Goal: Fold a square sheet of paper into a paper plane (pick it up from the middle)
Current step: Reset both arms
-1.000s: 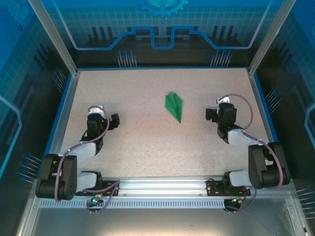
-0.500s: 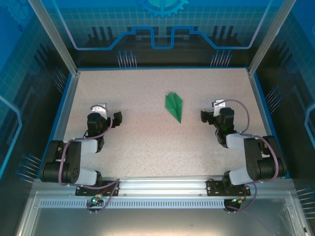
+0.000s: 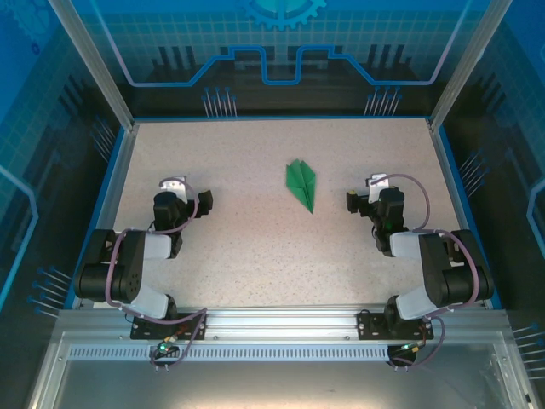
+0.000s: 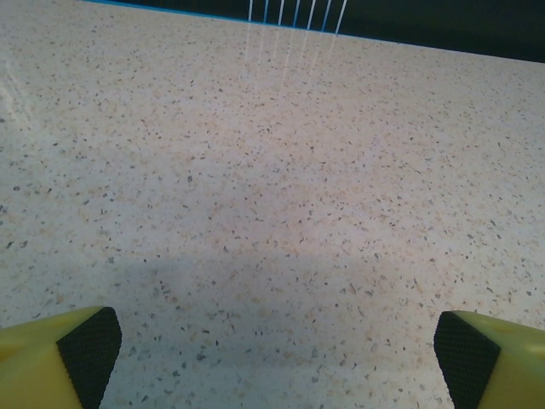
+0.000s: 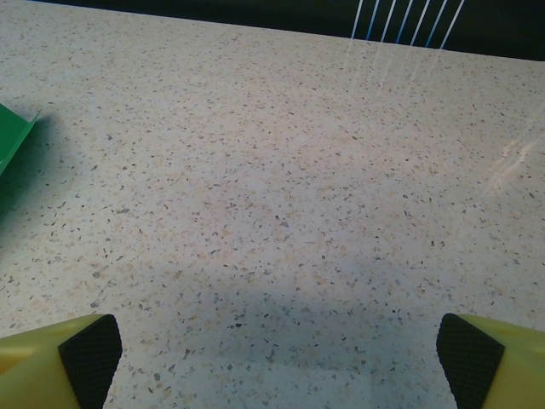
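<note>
Paper plane (image 3: 301, 185): green paper, folded to a narrow dart with a centre crease. It lies flat on the table (image 3: 255, 256), a little right of the middle, with the pointed end toward the near right and the broad end toward the far side. It sits between the two grippers, nearer the right one, and neither touches it. One green corner (image 5: 12, 143) shows at the left edge of the right wrist view.

Table: pale speckled surface with a blue rim.

Left gripper (image 3: 184, 194): low over the left part of the table, well apart from the plane. The jaws are spread wide with nothing between them. In the left wrist view the yellow fingers with black pads (image 4: 89, 349) sit at the bottom corners, with bare speckled surface between them.

Right gripper (image 3: 366, 192): low over the right part of the table, near the plane but apart from it. The jaws are spread wide and hold nothing. Its black pads (image 5: 467, 351) sit at the bottom corners of the right wrist view, over bare table.
</note>
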### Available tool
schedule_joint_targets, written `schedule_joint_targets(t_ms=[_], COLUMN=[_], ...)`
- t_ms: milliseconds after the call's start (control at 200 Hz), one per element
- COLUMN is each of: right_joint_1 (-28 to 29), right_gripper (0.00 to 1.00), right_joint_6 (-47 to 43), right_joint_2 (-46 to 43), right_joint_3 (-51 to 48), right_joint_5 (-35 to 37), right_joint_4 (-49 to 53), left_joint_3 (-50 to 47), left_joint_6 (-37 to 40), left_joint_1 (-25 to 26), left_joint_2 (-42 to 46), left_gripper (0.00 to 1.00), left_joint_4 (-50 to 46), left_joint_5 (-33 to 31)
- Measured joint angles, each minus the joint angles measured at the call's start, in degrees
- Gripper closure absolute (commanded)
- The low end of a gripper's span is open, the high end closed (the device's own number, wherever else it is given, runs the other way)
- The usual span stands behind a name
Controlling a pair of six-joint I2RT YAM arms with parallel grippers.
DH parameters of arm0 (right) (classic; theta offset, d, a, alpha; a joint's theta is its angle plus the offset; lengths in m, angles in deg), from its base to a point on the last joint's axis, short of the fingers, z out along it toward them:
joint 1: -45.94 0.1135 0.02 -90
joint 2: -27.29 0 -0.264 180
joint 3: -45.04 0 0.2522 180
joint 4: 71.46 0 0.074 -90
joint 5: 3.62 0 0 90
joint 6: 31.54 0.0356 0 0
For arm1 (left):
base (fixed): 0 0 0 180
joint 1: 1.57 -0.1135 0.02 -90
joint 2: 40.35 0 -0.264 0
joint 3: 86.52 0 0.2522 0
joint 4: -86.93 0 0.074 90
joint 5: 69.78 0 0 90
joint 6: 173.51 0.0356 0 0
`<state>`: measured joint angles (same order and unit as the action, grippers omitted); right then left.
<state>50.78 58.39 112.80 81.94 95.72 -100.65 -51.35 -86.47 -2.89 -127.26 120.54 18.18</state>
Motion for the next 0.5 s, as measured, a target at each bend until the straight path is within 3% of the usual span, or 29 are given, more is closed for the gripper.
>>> schedule_joint_targets(t_ms=[495], right_joint_1=[0.0], right_gripper=[0.01], right_joint_6=[0.0], right_joint_2=[0.0], right_joint_3=[0.0], right_joint_5=[-0.4], right_joint_4=[0.0], left_joint_3=[1.0], left_joint_6=[1.7], left_joint_1=[0.2], left_joint_2=[0.0], left_gripper=[0.01], left_joint_4=[-1.0], left_joint_5=[0.6])
